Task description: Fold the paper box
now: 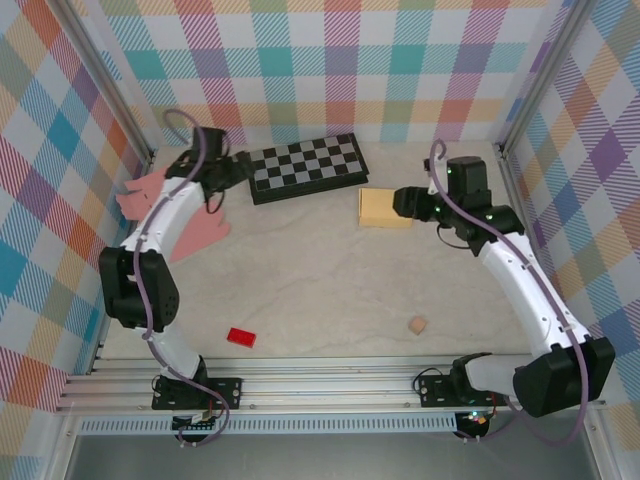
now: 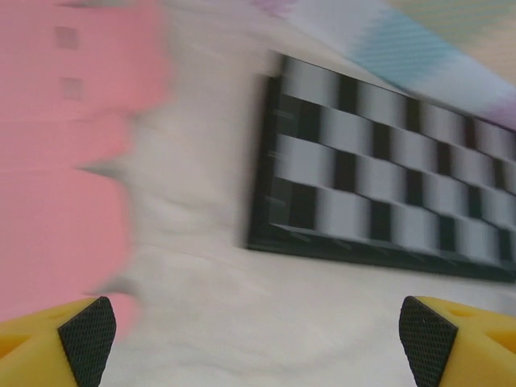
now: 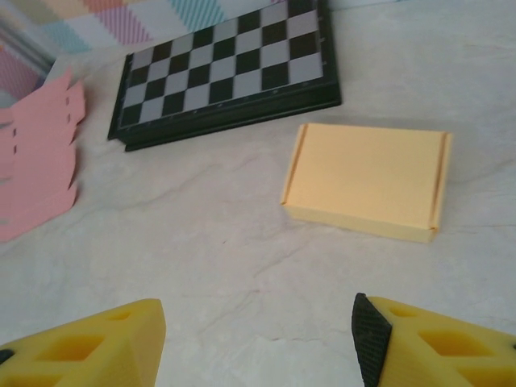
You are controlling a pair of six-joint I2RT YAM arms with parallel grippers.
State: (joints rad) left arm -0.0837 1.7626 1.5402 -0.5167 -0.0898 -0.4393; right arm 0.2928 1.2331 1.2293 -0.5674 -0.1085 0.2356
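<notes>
Jaws apart and empty on both arms: right pair hangs near the yellow box point(image 1: 385, 208) at 1 o'clock, seemingly folded already; left pair beside flat pink blanks point(image 1: 205, 232) at 10 o'clock, probably next stock.

We see bright, even, diffuse light across all views, casting only faint, soft shadows. The left wrist view is heavily blurred, smearing the chessboard point(image 2: 387, 185) and pink paper sheet point(image 2: 56, 161). The right wrist view is sharp.

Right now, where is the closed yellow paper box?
Top view: the closed yellow paper box lies right of centre, just ahead of the right gripper, near the black-and-white chessboard.
</notes>
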